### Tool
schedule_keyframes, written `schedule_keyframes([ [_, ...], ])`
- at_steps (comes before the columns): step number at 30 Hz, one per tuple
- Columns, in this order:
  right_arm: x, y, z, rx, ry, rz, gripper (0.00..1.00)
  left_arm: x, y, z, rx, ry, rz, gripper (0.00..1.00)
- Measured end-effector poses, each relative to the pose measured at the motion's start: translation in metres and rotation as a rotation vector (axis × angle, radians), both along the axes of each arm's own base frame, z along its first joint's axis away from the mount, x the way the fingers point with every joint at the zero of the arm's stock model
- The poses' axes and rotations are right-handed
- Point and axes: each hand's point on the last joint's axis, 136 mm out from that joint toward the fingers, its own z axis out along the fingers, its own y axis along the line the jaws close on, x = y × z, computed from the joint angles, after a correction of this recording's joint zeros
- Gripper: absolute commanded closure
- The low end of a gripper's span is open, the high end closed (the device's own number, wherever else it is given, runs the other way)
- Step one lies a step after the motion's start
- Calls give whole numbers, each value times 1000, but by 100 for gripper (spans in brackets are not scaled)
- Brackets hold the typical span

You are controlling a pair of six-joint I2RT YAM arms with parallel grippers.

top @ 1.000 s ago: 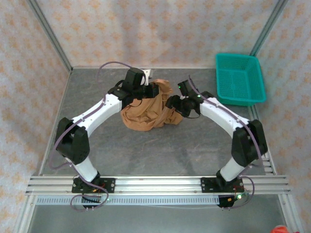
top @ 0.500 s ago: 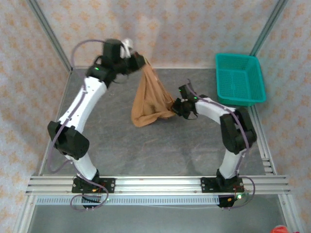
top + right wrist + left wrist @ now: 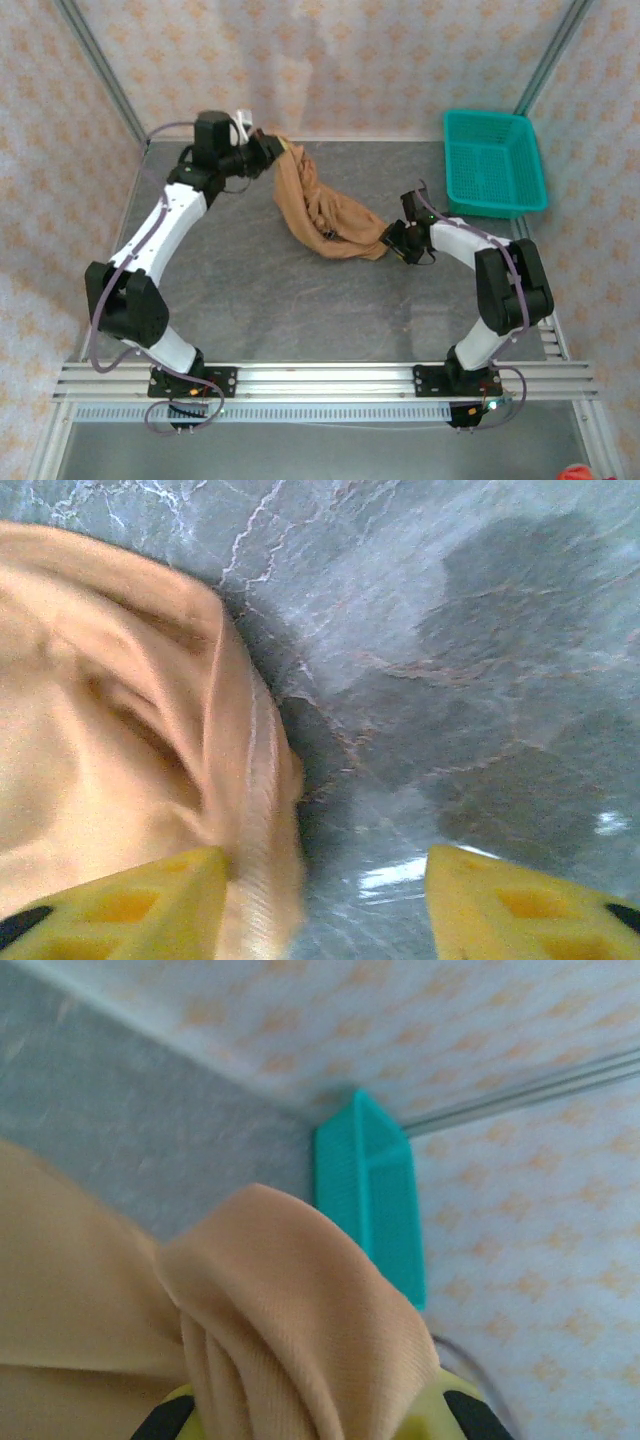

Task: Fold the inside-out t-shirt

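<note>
Inside-out t-shirt (image 3: 322, 212) is lying bunched in a long strip across the grey table (image 3: 300, 310), its far end being pinched tight by the left gripper (image 3: 270, 153), while the right gripper (image 3: 393, 243) is sitting fingers apart at its near-right end.

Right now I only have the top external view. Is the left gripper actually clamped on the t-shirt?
Observer: Yes. In the left wrist view the t-shirt is bunched in the left gripper, which is shut on it.
Operator: And the right one?
Observer: The right gripper is open. Bare table shows between its fingers.
Operator: Any cloth near it?
Observer: The shirt's stitched hem lies beside one finger, not pinched.
</note>
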Motion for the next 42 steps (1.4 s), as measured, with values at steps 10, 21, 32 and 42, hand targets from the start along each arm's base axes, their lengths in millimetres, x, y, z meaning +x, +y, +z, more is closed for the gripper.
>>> schedule_keyframes([
  [10,20,86,104,132,-293,160,44,-34,-26,-31,22,20,-102,100],
  [21,82,189,86,321,-325,220,44,-39,-24,-20,38,-20,-112,100],
  [32,111,205,137,372,-380,205,100,-35,32,-2,80,-23,-11,100],
  [42,23,107,421,367,-927,219,100,-41,121,147,110,-289,166,100],
])
